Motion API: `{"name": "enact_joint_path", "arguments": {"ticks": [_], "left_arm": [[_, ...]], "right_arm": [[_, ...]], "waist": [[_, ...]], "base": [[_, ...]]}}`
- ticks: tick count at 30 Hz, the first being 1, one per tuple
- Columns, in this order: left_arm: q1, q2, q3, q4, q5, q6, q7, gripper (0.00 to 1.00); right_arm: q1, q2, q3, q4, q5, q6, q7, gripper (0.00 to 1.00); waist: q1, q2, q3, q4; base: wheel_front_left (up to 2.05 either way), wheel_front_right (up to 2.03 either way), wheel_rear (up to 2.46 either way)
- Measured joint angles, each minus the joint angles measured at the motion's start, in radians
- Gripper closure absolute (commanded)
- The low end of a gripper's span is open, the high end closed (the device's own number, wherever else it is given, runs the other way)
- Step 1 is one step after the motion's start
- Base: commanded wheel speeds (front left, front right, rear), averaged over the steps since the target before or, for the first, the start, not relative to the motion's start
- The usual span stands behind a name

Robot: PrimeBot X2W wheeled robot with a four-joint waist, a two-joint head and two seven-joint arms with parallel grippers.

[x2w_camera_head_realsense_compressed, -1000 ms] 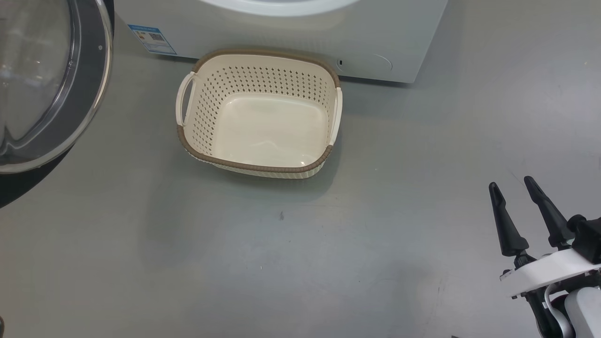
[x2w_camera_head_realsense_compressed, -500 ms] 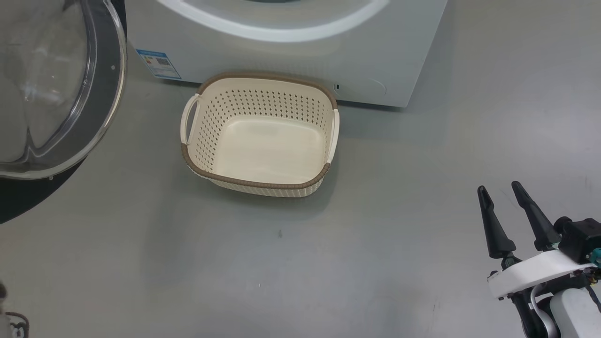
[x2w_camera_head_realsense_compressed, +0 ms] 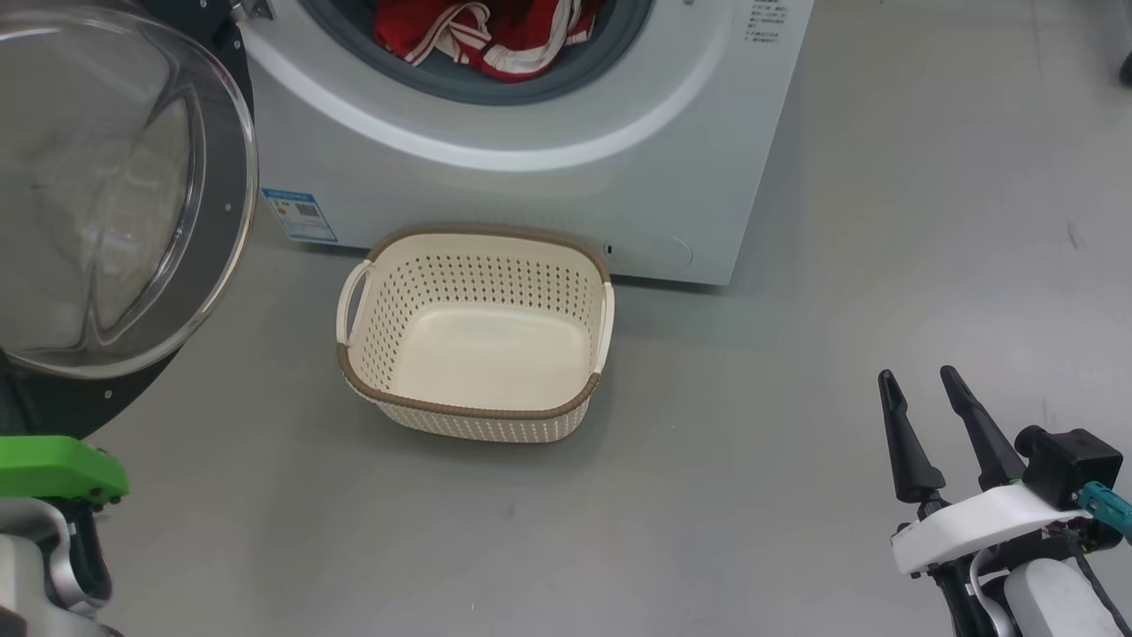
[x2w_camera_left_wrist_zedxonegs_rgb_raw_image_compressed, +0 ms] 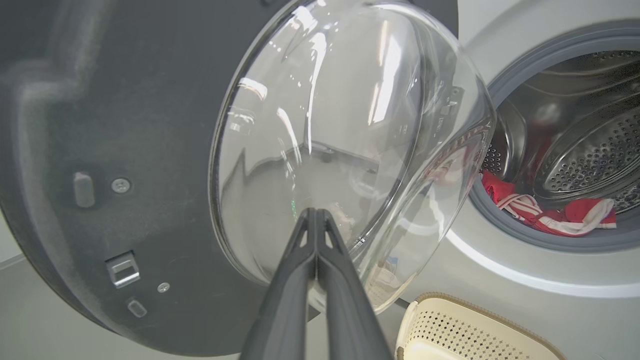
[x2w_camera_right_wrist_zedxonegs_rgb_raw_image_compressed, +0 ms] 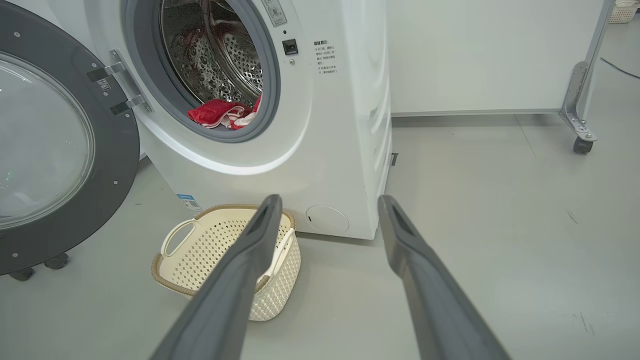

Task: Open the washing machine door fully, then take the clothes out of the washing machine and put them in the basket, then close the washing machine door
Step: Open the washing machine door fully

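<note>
Left wrist view has my left pincer (x2w_camera_left_wrist_zedxonegs_rgb_raw_image_compressed: 316, 216) pressed fully together, fingers flat against each other with nothing between them. It points at the clear glass bowl of the washing machine door (x2w_camera_left_wrist_zedxonegs_rgb_raw_image_compressed: 325, 125); whether the tips touch the glass I cannot tell. The door stands swung out on its hinges to the left of the port. My right pincer (x2w_camera_right_wrist_zedxonegs_rgb_raw_image_compressed: 330, 202) is spread wide and holds nothing, over the floor (x2w_camera_right_wrist_zedxonegs_rgb_raw_image_compressed: 500, 225), well apart from everything. That floor is smooth pale grey with a few faint scuffs. The basket (x2w_camera_right_wrist_zedxonegs_rgb_raw_image_compressed: 280, 295) sits on it, bottom bare, just in front of the washing machine (x2w_camera_right_wrist_zedxonegs_rgb_raw_image_compressed: 325, 150). The clothes (x2w_camera_right_wrist_zedxonegs_rgb_raw_image_compressed: 222, 114) lie at the lip of the steel drum, inside the grey rubber ring. Beyond the machine runs a white panel (x2w_camera_right_wrist_zedxonegs_rgb_raw_image_compressed: 475, 50) beside a metal leg with a caster (x2w_camera_right_wrist_zedxonegs_rgb_raw_image_compressed: 580, 145).
</note>
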Motion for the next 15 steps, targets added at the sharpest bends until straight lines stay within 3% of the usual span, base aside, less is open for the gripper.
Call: {"name": "enact_joint_path", "arguments": {"ticks": [15], "left_arm": [[0.102,-0.083,-0.112,-0.070,0.034,-0.060,0.000,1.00]], "right_arm": [[0.024,0.013,-0.015,0.000,0.000,-0.001,-0.001,0.00]], "waist": [[0.0000,0.0000,-0.111,-0.078]], "base": [[0.00,0.00,0.00]]}}
